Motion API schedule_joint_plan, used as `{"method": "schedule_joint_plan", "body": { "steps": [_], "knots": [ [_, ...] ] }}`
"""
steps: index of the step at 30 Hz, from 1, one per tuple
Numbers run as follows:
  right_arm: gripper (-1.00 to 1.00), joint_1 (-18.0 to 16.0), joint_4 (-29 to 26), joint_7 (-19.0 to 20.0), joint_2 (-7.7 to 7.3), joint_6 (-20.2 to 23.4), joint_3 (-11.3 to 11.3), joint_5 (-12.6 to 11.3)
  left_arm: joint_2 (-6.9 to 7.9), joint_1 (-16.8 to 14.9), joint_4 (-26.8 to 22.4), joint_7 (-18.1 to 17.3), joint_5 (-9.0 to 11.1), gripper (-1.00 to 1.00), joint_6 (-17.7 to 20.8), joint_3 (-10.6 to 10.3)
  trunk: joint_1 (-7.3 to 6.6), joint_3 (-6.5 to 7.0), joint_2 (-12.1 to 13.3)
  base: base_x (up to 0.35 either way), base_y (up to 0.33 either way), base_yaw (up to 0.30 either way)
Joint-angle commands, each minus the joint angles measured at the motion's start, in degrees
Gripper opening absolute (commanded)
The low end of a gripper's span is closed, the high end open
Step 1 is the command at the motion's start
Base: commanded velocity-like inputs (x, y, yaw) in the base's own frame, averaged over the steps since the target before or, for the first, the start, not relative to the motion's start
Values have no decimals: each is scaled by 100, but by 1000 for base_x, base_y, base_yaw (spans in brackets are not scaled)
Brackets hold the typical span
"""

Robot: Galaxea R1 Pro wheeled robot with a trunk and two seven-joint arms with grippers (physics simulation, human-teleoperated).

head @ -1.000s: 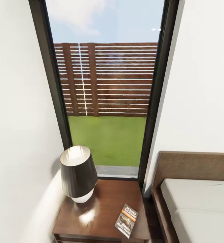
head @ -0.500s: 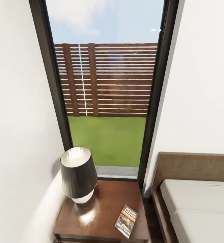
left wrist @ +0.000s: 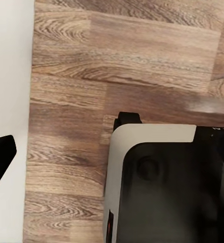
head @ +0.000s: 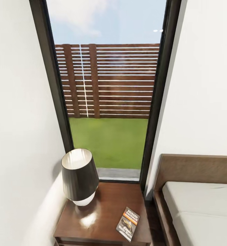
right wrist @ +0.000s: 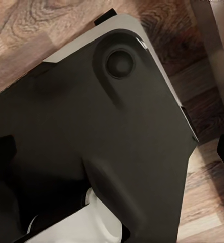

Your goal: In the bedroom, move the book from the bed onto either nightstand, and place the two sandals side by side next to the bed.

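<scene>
The book (head: 128, 223), dark with an orange band, lies flat on the glossy brown nightstand (head: 105, 205) near its front right corner. Just right of the nightstand stands the bed (head: 199, 208), with its brown headboard against the wall and a light-grey mattress. The sandals are out of view. In the left wrist view, my left gripper (left wrist: 112, 157) hangs over the wood floor (left wrist: 117, 61), with one black fingertip (left wrist: 0, 157) at the picture's edge. My right gripper (right wrist: 112, 149) is spread wide over the robot's base (right wrist: 91, 116). Both hold nothing.
A black-shaded lamp (head: 78, 176) stands on the nightstand's left half, close to the white wall (head: 21, 136). A tall black-framed window (head: 106, 85) rises behind the nightstand. A narrow strip of floor (head: 154, 218) separates nightstand and bed. The robot's base (left wrist: 167, 187) sits below the left arm.
The whole head picture shifted down slightly a second ago, which is a camera move. The book, lamp and bed have not moved.
</scene>
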Motion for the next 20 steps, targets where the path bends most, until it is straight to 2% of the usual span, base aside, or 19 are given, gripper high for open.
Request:
{"method": "schedule_joint_plan", "body": {
  "steps": [1,13,20],
  "knots": [
    [100,-6,4,-20,-2,14,17,-12,1,-4,-1,-20,-59,100,-15,49,1,-8,-6,0,0,0],
    [100,-6,4,-29,9,8,65,-47,4,-4,-16,41,-52,100,-9,57,1,-8,-6,0,0,0],
    [100,-6,4,-29,13,9,12,-24,4,-4,-17,164,-56,100,2,50,1,-8,-6,0,0,0]
  ]
}}
